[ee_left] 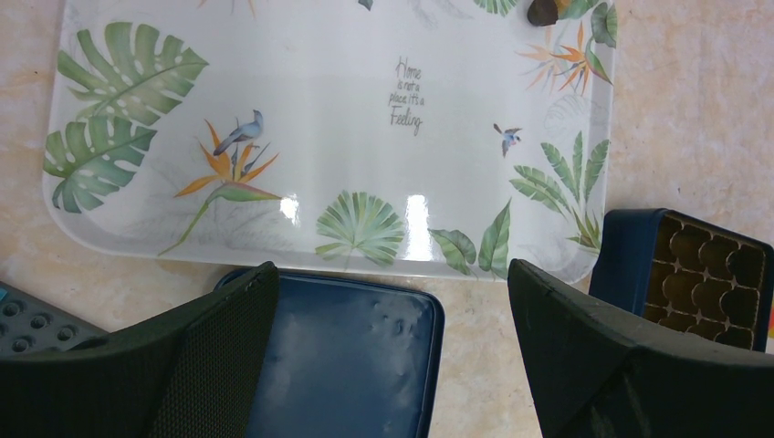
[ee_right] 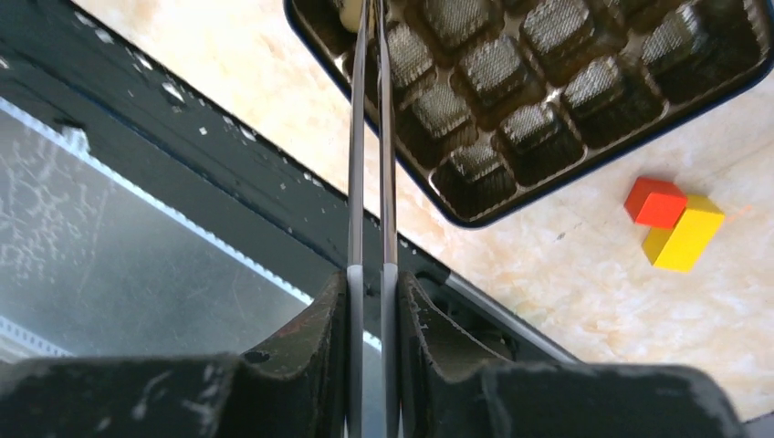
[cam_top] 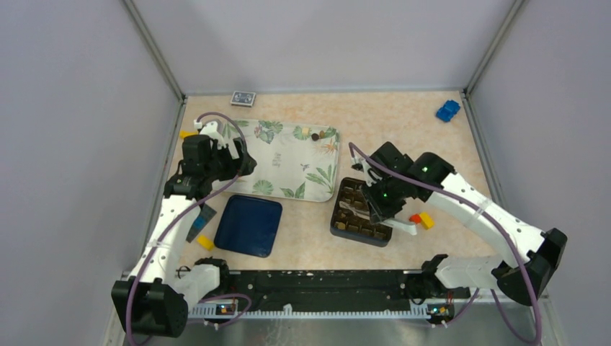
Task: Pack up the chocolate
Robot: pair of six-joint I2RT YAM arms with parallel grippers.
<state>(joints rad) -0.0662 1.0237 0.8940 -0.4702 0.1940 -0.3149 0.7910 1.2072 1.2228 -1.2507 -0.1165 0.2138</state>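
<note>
Three chocolate pieces [cam_top: 310, 135], one dark, one brown and one pale cream, lie at the far right of the leaf-print tray [cam_top: 281, 169]; the dark one shows in the left wrist view [ee_left: 544, 11]. The dark gridded box [cam_top: 360, 211] holds several pieces [ee_right: 493, 64] in its cells. My right gripper [ee_right: 372, 278] is shut on metal tweezers [ee_right: 356, 182], whose tips reach into a cell at the box's near edge, where a pale bit shows. My left gripper [ee_left: 392, 301] is open and empty above the tray's near edge and the blue lid [ee_left: 338, 365].
The blue lid [cam_top: 248, 225] lies left of the box. Red and yellow blocks [cam_top: 422, 218] sit right of the box. A yellow block [cam_top: 204, 242] and a grey block [cam_top: 202, 220] lie by the left arm. A blue toy [cam_top: 447, 110] and a card box [cam_top: 243, 98] are at the back.
</note>
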